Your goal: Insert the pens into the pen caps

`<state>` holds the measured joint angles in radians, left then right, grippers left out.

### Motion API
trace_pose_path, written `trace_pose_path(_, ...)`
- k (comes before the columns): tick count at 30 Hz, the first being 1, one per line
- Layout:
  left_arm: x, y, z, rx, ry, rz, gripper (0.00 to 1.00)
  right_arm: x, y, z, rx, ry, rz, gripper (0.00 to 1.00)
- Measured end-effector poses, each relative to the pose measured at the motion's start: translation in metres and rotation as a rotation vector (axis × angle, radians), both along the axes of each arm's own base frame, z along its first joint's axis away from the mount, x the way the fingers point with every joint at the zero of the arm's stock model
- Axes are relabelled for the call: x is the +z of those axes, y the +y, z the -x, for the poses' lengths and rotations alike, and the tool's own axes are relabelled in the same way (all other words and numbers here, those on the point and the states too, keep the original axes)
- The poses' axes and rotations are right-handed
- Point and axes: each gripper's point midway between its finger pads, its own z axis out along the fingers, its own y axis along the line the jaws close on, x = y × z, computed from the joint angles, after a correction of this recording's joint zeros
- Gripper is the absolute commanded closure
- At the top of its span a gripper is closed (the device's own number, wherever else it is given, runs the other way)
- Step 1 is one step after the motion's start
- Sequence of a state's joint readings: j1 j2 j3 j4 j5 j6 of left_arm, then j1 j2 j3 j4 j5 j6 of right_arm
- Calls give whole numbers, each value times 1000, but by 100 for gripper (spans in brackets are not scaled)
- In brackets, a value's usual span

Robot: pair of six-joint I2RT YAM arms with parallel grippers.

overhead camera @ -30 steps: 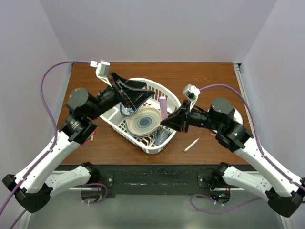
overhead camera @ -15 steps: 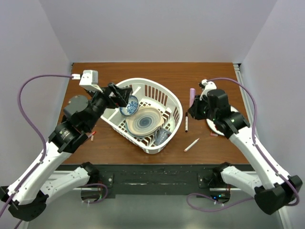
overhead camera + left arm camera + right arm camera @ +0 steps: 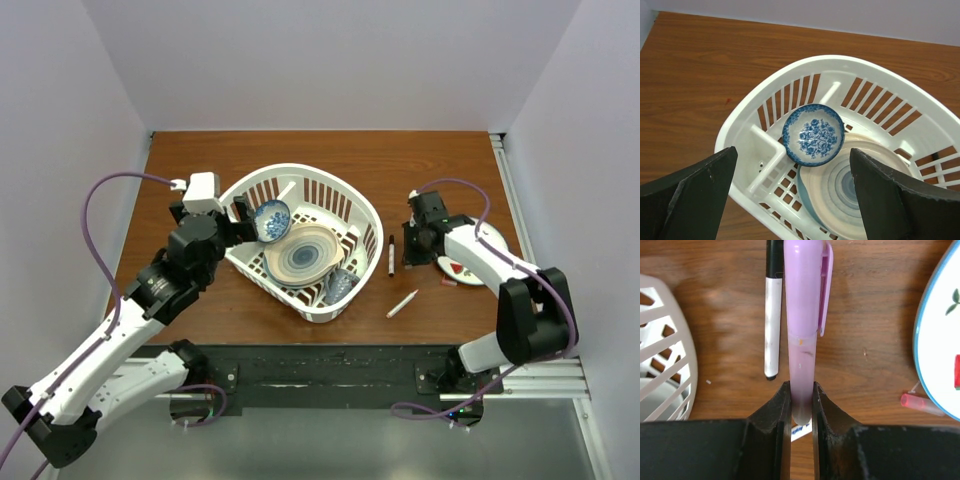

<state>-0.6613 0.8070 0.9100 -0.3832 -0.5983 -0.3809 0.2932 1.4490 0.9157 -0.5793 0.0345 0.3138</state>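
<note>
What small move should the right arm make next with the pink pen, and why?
The right gripper is shut on the pink pen, whose cap looks already seated. So it should probably lower and open, laying the pen on the table between the white pen and the plate.

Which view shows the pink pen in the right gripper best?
The right wrist view: the pink pen stands large and sharp, clamped in the right gripper. In the top view the gripper mostly hides it; the left wrist view misses it.

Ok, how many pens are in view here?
3: a pink pen in the right gripper, a black-and-white pen beside it, a white pen nearer the arms. Others may be hidden.
</note>
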Motion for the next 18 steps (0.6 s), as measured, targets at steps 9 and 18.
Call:
trace_pose_path(9, -17, 9, 2, 28, 14, -51, 0, -35, -5, 1, -46, 99, 45, 80)
trace_pose_path(18, -13, 12, 2, 34, -2, -57, 0, -37, -7, -3, -91, 97, 56, 66)
